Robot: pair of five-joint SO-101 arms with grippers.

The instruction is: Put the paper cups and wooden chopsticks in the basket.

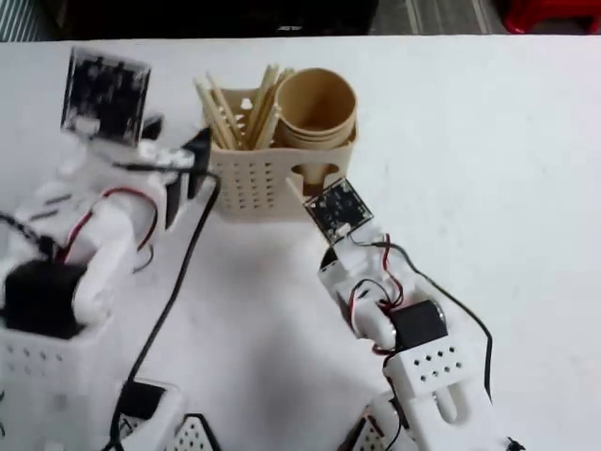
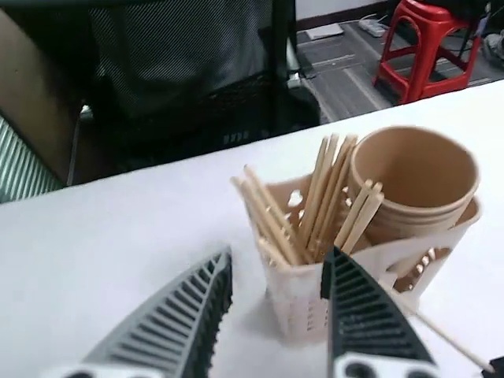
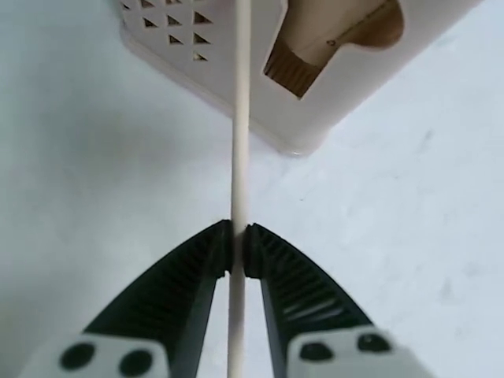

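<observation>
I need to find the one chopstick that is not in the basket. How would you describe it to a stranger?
Find the cream perforated basket at the far side of the white table, holding paper cups and a bundle of chopsticks. Near its front wall, the right end effector is shut on a single chopstick. Unlike the bundle, it is outside the basket.

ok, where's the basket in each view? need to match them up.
High view: basket at top centre of the table.
Left wrist view: basket just beyond the open left gripper.
Right wrist view: basket beyond the right gripper, behind its chopstick.
Shared landmark: paper cups stacked in the basket.
</observation>
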